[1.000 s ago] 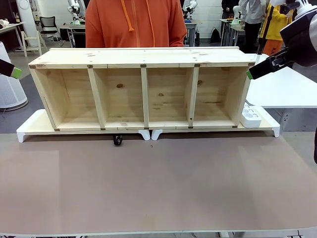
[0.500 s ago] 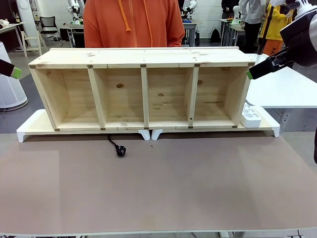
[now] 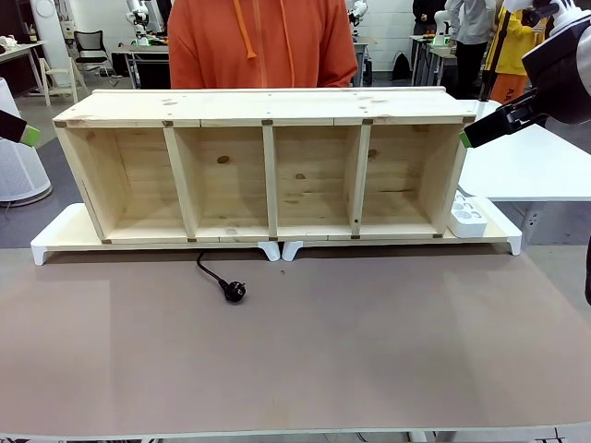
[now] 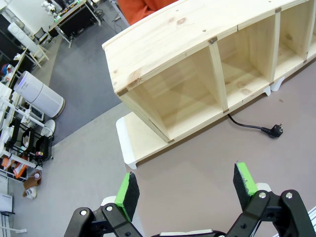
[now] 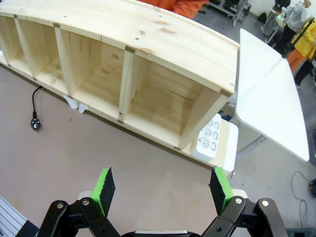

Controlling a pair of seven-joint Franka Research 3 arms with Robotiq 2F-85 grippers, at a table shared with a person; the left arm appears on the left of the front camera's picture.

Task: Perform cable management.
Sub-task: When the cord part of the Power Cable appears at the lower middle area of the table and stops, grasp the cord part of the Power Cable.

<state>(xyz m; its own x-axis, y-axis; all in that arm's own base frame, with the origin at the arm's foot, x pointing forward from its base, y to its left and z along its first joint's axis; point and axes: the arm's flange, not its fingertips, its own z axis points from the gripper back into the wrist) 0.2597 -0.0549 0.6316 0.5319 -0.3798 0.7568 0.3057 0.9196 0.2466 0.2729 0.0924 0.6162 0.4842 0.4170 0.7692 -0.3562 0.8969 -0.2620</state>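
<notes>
The cable [image 3: 211,274] is a thin black cord that comes out from under the wooden shelf [image 3: 263,166] and curves across the brown table, ending in a round black plug [image 3: 236,293]. The left wrist view shows the same cable [image 4: 249,126] with its plug [image 4: 276,130] lying in front of the shelf's open compartments. In the right wrist view the cable [image 5: 34,104] lies at the far left. My left gripper [image 4: 186,187] is open, high above the table's left end. My right gripper [image 5: 163,190] is open too, high near the shelf's right end, holding nothing.
A person in an orange hoodie [image 3: 263,41] stands behind the shelf. A white power strip [image 3: 467,215] lies on the white riser [image 3: 55,238] at the shelf's right end. A white side table [image 3: 531,161] stands to the right. A brown mat [image 3: 305,351] covers the near table.
The plug has slid out from under the shelf toward me and a little right, drawing more cord onto the table. The person shifted slightly right. Both grippers stayed put.
</notes>
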